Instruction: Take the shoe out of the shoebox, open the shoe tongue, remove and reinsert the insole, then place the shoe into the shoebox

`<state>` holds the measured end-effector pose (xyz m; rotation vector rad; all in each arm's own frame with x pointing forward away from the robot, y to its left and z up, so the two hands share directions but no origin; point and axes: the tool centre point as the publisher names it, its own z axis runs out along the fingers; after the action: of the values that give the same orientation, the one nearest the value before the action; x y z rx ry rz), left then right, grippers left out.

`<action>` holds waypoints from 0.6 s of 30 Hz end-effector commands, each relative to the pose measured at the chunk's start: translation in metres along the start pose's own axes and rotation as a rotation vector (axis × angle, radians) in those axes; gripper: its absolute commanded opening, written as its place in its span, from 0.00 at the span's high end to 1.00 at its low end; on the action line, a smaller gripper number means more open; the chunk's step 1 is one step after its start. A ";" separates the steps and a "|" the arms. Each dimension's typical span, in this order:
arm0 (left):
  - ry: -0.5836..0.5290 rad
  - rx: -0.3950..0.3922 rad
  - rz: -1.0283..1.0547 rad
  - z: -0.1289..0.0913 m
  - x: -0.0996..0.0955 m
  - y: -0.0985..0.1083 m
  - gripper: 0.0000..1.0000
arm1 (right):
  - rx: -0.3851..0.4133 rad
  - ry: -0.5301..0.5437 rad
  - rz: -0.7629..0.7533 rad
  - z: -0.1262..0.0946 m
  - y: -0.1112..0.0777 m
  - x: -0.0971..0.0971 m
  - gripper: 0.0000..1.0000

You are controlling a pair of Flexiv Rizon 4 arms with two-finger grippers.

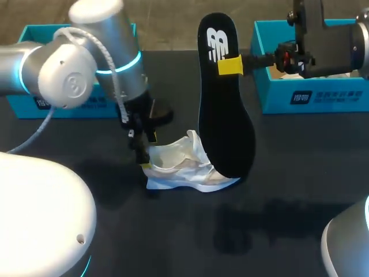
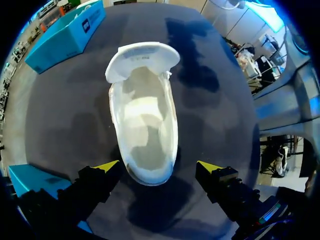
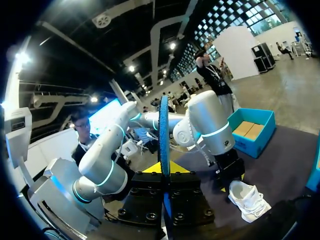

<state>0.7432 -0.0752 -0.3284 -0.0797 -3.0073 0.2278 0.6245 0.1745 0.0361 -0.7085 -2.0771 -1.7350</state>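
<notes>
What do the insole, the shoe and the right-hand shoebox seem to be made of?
The insole looks like foam under a matte black fabric face: thin, flat, printed logo. The shoe has a soft white upper, synthetic or mesh; exact fabric unclear. The shoebox is probably matte teal cardboard, given its thin straight walls.

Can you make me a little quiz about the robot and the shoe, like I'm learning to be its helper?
1. True or false: the black insole is tucked inside the white shoe.
2. Fill in: the left gripper, with the shoe's heel between its fingers, is ____.
3. What holds the insole up in the air? A) the left gripper B) the right gripper C) nothing

Key: 1 false; 2 open; 3 B.
</notes>
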 end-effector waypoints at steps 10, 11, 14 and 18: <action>-0.056 -0.081 -0.031 -0.002 0.005 0.008 0.00 | 0.002 -0.001 0.002 0.004 0.002 -0.001 1.00; -0.060 -0.079 -0.034 -0.002 0.005 0.009 0.00 | 0.002 -0.001 0.002 0.004 0.002 -0.001 1.00; -0.081 -0.063 -0.043 -0.004 0.007 0.010 0.00 | 0.002 -0.001 0.002 0.004 0.002 -0.001 1.00; -0.081 -0.063 -0.043 -0.004 0.007 0.010 0.00 | 0.002 -0.001 0.002 0.004 0.002 -0.001 1.00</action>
<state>0.7412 -0.0690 -0.3271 -0.0104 -3.0862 0.1228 0.6244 0.1745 0.0362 -0.7085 -2.0773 -1.7348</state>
